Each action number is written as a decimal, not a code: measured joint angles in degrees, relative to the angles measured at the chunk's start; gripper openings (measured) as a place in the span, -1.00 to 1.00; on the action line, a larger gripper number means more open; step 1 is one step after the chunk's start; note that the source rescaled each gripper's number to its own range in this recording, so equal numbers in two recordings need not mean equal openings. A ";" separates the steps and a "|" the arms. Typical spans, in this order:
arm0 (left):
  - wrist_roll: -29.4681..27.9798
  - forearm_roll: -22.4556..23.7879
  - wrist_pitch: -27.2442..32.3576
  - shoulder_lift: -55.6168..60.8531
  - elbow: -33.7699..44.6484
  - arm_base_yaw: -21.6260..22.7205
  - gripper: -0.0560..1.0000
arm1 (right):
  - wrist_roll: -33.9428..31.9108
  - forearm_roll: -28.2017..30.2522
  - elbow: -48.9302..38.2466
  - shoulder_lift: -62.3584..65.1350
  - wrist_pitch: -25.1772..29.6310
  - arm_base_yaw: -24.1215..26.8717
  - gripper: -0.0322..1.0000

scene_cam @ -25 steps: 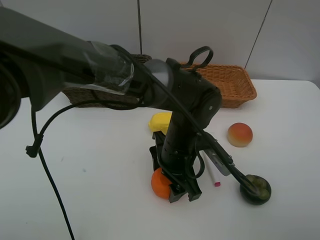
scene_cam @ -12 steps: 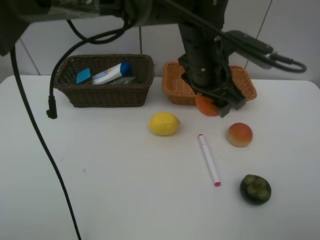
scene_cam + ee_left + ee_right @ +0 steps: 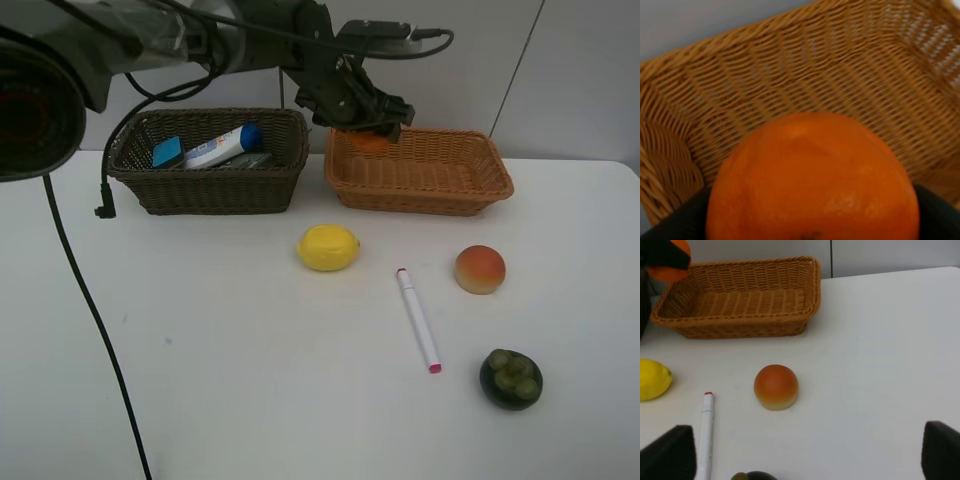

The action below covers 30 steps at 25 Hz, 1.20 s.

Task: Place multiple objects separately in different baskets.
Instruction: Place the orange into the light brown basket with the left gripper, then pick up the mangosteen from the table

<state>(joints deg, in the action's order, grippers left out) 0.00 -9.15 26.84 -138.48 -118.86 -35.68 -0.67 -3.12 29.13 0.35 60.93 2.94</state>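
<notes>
My left pincer (image 3: 362, 118) grips the round orange fruit (image 3: 812, 180) over the far-left corner of the light tan wicker basket (image 3: 420, 203); my right pincer (image 3: 805, 452) stands open.

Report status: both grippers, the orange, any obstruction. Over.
Left gripper shut on orange, over tan wicker basket corner, not released. Right gripper open, holding nothing, above table. Nothing blocking the drop.

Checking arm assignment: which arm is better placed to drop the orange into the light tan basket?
Left. The left gripper holds the orange over the light tan basket; it likely only needs to open. The right gripper hangs open and empty, back from the peach.
</notes>
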 joint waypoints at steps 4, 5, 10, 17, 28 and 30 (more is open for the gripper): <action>0.00 -0.23 -4.05 -3.18 0.00 0.19 0.58 | 0.00 0.00 0.00 0.00 0.00 0.00 1.00; 0.39 -0.23 -4.78 -3.59 0.00 0.19 0.58 | 0.00 0.00 0.00 0.00 0.00 0.00 1.00; 1.19 -0.18 -6.36 -3.87 -0.13 0.19 0.96 | 0.00 0.00 0.00 0.00 0.00 0.00 1.00; 0.74 -0.12 11.25 -2.03 -6.94 0.19 1.00 | 0.00 0.00 0.00 0.00 0.00 0.00 1.00; -7.49 7.01 41.93 5.43 -9.61 3.37 1.00 | 0.00 -0.05 0.00 0.00 0.00 0.00 1.00; -7.87 7.88 41.88 8.82 -4.20 5.89 1.00 | 0.00 -0.05 0.00 0.00 0.00 0.00 1.00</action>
<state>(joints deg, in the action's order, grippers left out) -7.87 -1.27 68.72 -129.66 -123.06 -29.80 -0.67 -3.17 29.13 0.35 60.93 2.94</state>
